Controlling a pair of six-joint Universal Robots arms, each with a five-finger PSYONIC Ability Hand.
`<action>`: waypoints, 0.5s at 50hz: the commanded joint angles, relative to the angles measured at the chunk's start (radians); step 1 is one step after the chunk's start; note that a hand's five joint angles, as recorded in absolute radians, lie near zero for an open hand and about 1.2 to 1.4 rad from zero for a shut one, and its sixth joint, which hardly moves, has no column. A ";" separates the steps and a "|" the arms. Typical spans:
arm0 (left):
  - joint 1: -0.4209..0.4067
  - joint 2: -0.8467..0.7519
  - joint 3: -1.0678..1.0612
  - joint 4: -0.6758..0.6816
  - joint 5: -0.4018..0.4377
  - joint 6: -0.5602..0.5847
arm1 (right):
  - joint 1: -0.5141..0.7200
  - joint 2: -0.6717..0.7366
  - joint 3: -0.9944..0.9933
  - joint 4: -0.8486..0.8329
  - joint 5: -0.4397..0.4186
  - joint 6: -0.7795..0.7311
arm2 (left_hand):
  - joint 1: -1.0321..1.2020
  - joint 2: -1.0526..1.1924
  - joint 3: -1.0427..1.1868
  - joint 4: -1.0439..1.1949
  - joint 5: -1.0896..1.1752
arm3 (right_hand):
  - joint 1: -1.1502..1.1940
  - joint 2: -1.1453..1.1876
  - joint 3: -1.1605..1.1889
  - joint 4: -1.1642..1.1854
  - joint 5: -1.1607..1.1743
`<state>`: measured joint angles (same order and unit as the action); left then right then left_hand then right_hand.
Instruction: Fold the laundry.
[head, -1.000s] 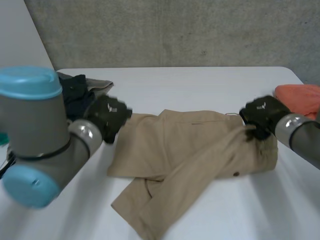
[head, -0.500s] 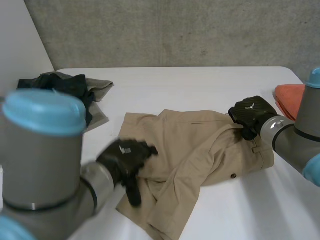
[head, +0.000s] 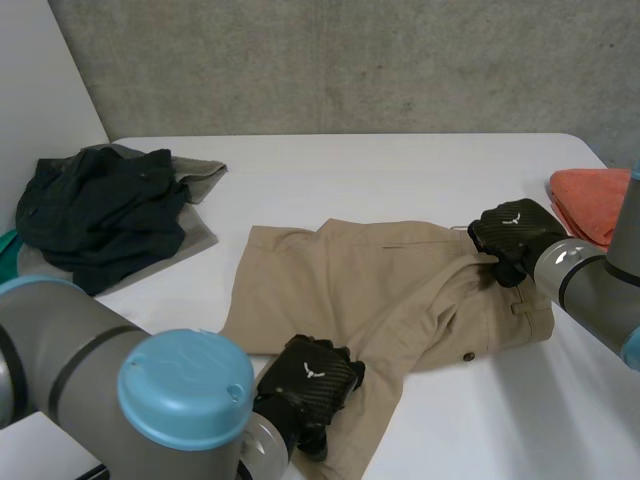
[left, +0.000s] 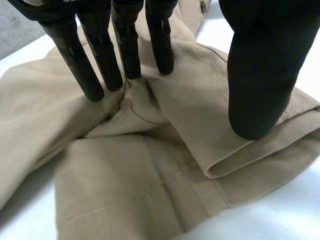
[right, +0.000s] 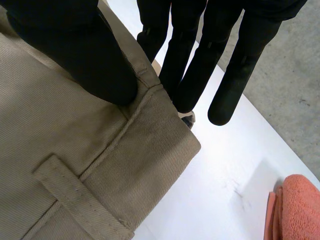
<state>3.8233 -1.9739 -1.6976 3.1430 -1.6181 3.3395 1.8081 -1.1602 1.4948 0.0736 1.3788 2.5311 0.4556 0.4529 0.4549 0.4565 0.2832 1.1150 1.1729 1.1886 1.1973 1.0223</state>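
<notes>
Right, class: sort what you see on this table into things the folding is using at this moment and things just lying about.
In use:
tan trousers
left hand, fingers pressing a leg fold
right hand, pinching the waistband corner

Lying about:
dark clothes pile
orange cloth
Both lie untouched on the white table, perhaps laundry for later.

khaki trousers lie creased on the white table. left hand rests on the near leg – right hand sits on the waistband end. dark clothes are heaped at the far left, and an orange cloth lies at the right edge.
</notes>
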 joint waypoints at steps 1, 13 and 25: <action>-0.018 -0.045 0.016 0.011 -0.017 0.000 | -0.012 -0.012 0.015 -0.003 -0.001 0.000 | 0.327 0.330 0.327 0.326 0.325 | 0.281 0.223 0.208 0.199 0.199; 0.062 0.001 0.021 0.063 -0.034 0.014 | -0.013 -0.022 0.018 0.005 -0.006 -0.002 | 0.941 0.943 0.941 0.940 0.938 | 0.281 0.223 0.208 0.199 0.199; 0.091 0.070 -0.011 0.017 0.050 0.006 | 0.001 -0.024 0.015 0.015 -0.003 -0.002 | 0.413 0.415 0.413 0.412 0.411 | 0.281 0.223 0.208 0.199 0.199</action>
<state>3.9268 -1.9433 -1.6758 3.1950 -1.6344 3.3495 1.8074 -1.1837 1.5120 0.0875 1.3743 2.5303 1.1715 1.1938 1.1880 1.1981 0.9847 1.1150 1.1729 1.1886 1.1973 1.0224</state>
